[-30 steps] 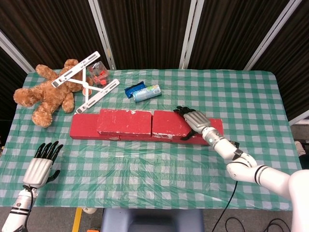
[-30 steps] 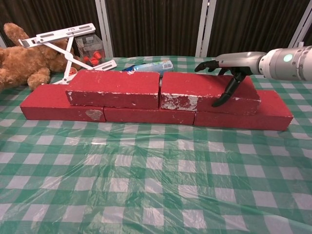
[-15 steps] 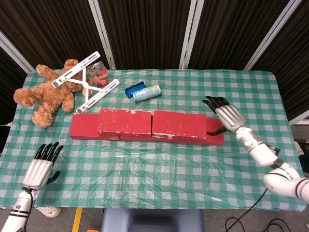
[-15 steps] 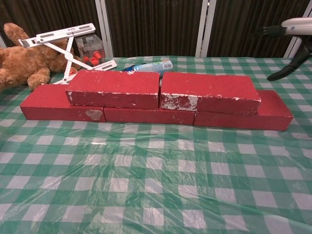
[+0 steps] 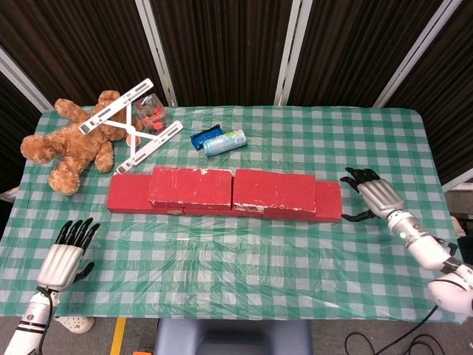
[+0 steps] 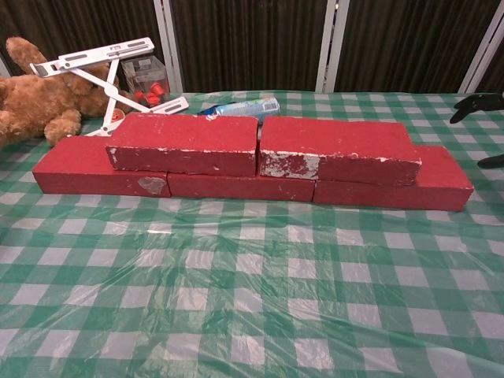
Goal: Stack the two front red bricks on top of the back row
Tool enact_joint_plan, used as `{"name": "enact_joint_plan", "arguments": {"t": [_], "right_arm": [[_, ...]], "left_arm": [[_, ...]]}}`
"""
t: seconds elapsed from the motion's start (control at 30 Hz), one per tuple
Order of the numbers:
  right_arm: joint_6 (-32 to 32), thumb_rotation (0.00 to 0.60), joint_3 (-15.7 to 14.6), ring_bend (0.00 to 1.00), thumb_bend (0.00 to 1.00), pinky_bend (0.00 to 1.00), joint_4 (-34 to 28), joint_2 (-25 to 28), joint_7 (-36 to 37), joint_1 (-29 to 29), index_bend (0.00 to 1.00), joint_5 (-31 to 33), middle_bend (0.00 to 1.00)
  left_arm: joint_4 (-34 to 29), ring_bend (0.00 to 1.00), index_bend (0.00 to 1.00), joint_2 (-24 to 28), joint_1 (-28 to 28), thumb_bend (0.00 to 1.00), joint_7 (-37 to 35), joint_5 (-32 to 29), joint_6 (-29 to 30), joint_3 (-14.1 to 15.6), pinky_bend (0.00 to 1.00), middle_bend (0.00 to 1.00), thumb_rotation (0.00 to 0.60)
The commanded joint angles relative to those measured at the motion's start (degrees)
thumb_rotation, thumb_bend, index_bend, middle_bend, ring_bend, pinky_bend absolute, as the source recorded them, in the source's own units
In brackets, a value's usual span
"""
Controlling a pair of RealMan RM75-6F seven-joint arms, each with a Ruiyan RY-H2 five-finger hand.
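Hovering at lower left, the left hand (image 5: pixel 63 259) is empty, fingers spread. Mid-frame, two upper red bricks (image 5: pixel 194 185) already sit on the back row (image 5: pixel 129 195). They look stiff, heavy and rough-faced, best gripped across the short ends. At right, the right hand (image 5: pixel 375 196) hangs released. No writing is legible

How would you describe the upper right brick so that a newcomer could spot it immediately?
Find the red brick wall across the table's middle. Two bricks lie on top; take the upper right brick. Its front left corner carries a big chipped white patch.
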Motion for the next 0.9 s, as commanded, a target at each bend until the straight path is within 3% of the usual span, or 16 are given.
{"name": "enact_joint_plan", "arguments": {"t": [0.03, 0.47, 0.9], "right_arm": [[-2.47, 0.39, -0.46, 0.0, 0.31, 0.0, 0.91, -2.08, 0.2, 1.17, 0.24, -0.54, 0.0], [-4.47, 0.39, 1.12, 0.0, 0.31, 0.0, -0.39, -5.53, -0.35, 3.69, 0.21, 0.01, 0.0], [-3.88, 0.388, 1.31, 0.0, 0.31, 0.0, -2.51, -4.25, -3.21, 3.07, 0.17, 1.61, 0.0]], "left_arm": [[0.01, 0.0, 0.0, 0.08, 0.08, 0.29, -0.03, -0.04, 0.11, -0.02, 0.03, 0.0, 0.6], [-0.35, 0.0, 0.0, 0.79, 0.6, 0.29, -0.58, 0.13, 1.06, -0.06, 0.03, 0.0, 0.6], [-0.35, 0.0, 0.0, 0.9, 0.67, 0.29, -0.68, 0.19, 1.06, -0.07, 0.03, 0.0, 0.6]]}}
